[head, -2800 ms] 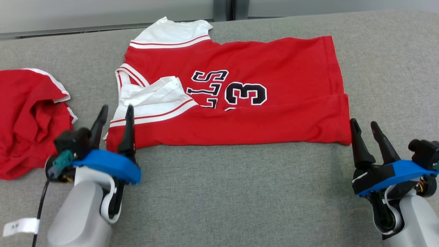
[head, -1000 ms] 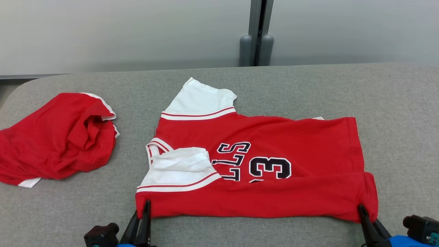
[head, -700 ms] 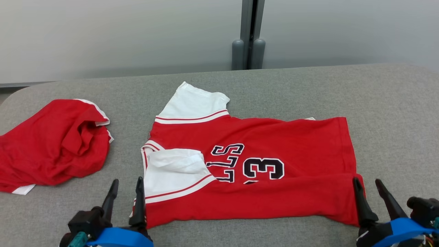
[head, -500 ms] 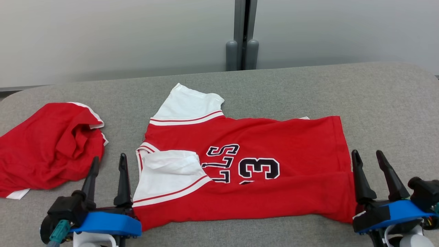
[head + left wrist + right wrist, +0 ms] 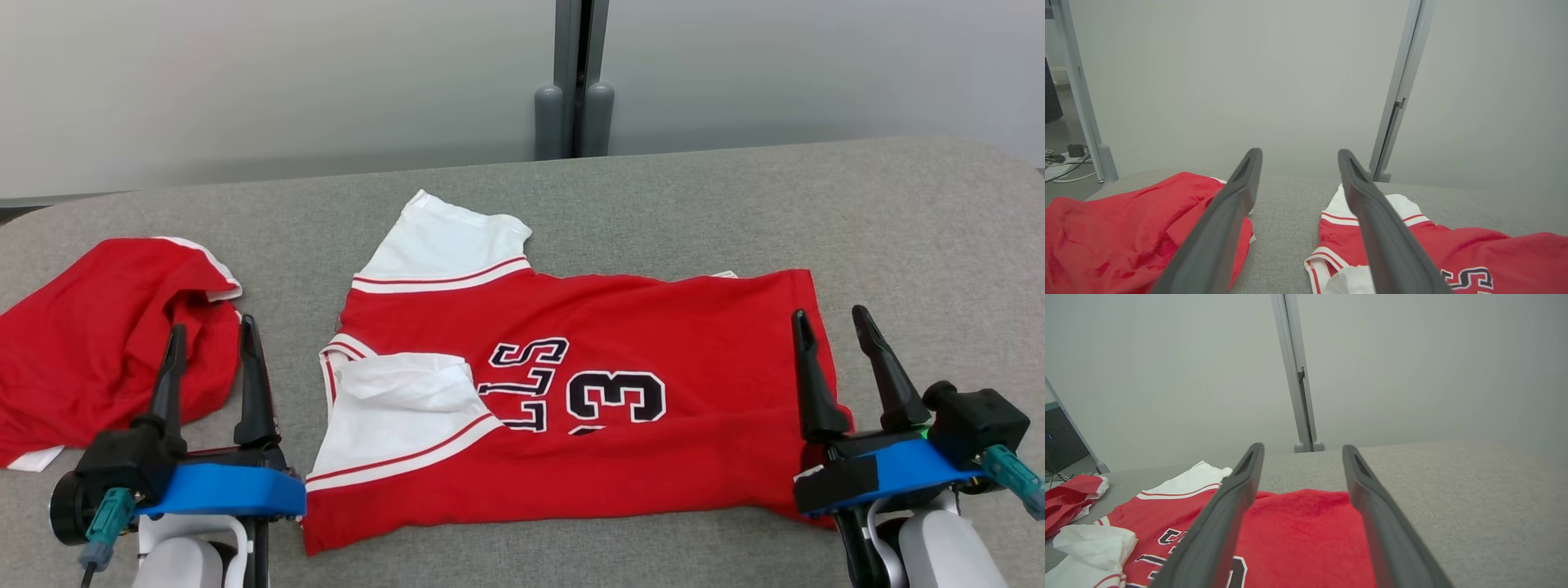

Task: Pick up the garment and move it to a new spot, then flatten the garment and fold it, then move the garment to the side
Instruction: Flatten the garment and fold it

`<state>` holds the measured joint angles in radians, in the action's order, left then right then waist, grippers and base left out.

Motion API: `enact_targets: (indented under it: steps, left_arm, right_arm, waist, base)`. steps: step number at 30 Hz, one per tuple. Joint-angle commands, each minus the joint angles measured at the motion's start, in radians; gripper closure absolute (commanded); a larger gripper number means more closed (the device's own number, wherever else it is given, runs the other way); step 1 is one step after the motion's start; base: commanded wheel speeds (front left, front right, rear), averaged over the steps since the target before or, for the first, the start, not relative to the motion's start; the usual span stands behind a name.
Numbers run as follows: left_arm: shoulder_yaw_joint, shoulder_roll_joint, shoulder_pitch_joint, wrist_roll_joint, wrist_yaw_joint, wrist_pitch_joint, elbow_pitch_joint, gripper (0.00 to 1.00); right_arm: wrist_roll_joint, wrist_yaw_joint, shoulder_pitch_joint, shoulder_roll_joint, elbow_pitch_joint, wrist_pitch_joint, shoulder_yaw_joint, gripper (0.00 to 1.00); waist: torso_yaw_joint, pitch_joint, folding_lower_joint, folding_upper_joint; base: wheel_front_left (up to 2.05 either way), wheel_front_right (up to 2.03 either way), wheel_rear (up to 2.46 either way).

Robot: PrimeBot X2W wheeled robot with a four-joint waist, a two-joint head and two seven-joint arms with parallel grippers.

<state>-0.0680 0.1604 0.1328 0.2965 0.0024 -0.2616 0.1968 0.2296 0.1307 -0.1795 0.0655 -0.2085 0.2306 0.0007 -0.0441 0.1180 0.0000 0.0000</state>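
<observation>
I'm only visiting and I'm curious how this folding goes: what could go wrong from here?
The crumpled red garment lies close beside the open left fingers, so they might snag it instead of the jersey. The near white sleeve sits rumpled on the jersey, so folding now could trap creases.

even diffuse light, soft shadows, sharp focus, no glare.
</observation>
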Motion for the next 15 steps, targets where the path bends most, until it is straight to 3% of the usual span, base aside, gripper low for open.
enact_targets:
  steps: [1,8,15]
  left_arm:
    - [0.009,-0.002,0.021,-0.009,-0.004,-0.005,0.011,0.00]
    - [0.018,-0.012,0.038,-0.026,-0.022,-0.005,0.051,0.00]
    - [-0.002,0.031,0.171,-0.042,-0.072,0.003,0.116,0.00]
  right_arm:
    - [-0.005,0.000,-0.016,-0.005,-0.011,0.008,0.001,0.00]
    - [-0.021,0.000,-0.033,-0.009,-0.047,0.018,-0.012,0.00]
    - [-0.042,0.000,-0.114,0.021,-0.073,-0.007,-0.063,0.00]
  waist:
    - [0.002,0.003,0.0000,0.0000]
    - [0.001,0.014,0.0000,0.0000]
    - [-0.009,0.063,0.0000,0.0000]
  base:
    - [0.00,0.00,0.00]
    - [0.00,0.00,0.00]
    - [0.00,0.00,0.00]
